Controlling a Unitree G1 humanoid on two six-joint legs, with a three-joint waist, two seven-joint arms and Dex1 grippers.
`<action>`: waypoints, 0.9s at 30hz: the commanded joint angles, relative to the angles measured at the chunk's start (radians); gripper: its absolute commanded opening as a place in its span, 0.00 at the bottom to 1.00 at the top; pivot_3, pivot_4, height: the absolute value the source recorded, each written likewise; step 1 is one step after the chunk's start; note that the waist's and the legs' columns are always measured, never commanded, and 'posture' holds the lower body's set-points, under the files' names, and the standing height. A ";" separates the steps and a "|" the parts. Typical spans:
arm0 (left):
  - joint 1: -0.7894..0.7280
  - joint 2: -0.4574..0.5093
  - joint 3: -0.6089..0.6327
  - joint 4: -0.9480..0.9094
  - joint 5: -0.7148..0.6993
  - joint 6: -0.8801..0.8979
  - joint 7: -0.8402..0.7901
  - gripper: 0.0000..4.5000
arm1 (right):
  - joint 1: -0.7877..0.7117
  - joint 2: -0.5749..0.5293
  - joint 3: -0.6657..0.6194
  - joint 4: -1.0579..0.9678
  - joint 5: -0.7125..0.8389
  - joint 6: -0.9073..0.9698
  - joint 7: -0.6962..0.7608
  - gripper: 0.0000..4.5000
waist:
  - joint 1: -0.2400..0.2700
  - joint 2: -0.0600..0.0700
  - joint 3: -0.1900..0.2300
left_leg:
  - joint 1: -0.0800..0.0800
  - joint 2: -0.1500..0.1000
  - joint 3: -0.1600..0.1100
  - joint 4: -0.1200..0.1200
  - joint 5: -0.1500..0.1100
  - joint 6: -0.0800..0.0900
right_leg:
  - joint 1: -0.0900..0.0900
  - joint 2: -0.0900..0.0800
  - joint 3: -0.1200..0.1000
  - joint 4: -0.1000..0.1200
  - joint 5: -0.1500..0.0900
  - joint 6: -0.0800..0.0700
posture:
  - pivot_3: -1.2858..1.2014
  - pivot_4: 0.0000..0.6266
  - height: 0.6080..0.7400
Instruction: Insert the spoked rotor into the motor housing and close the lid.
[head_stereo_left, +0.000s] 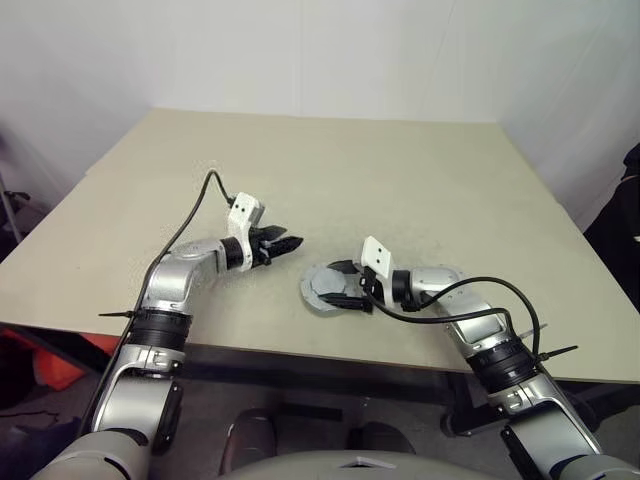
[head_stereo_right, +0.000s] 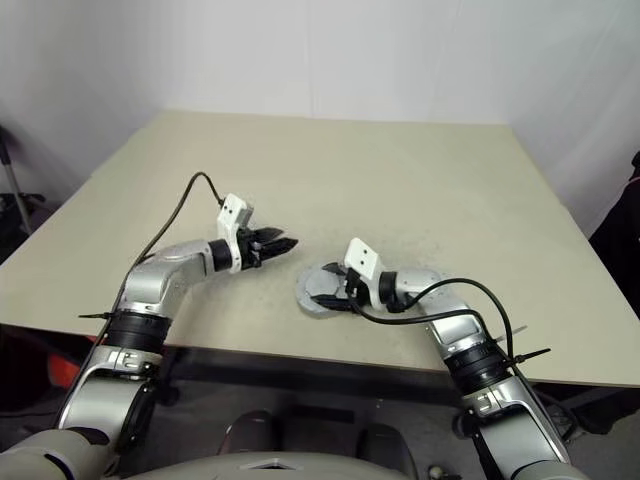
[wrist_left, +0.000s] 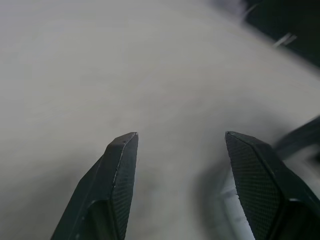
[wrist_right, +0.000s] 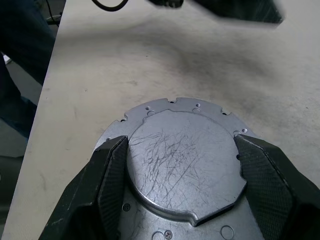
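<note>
right gripper (head_stereo_left: 340, 283) straddles the motor housing (wrist_right: 186, 165); left gripper (head_stereo_left: 288, 243) near.

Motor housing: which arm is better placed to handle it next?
Right, probably. The right claw straddles the grey motor housing, fingers on either side, while the left claw hangs open above bare table.
</note>
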 joint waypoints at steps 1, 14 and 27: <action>-0.010 0.015 0.013 -0.108 -0.107 0.115 -0.040 0.52 | 0.026 -0.026 0.031 0.071 -0.068 0.030 -0.026 0.65 | -0.001 0.001 0.000 | 0.000 0.000 0.000 0.000 0.000 0.000 | 0.000 0.000 0.000 0.000 0.000 0.000 | 0.52 0.00 1.00; 0.037 0.041 -0.087 -0.112 -0.133 0.261 -0.027 0.01 | 0.026 -0.018 0.028 0.072 -0.071 0.029 -0.068 0.65 | -0.002 0.002 -0.001 | 0.002 -0.001 0.001 -0.004 0.000 0.000 | -0.001 0.000 0.002 -0.003 -0.001 0.001 | 0.52 0.00 1.00; 0.117 0.093 -0.195 -0.095 -0.067 0.274 0.012 0.01 | 0.006 -0.017 0.008 0.083 -0.071 0.037 -0.113 0.65 | -0.004 0.010 -0.013 | 0.009 -0.004 0.000 -0.012 0.000 0.000 | 0.002 0.000 0.001 -0.023 -0.003 0.006 | 0.52 0.00 1.00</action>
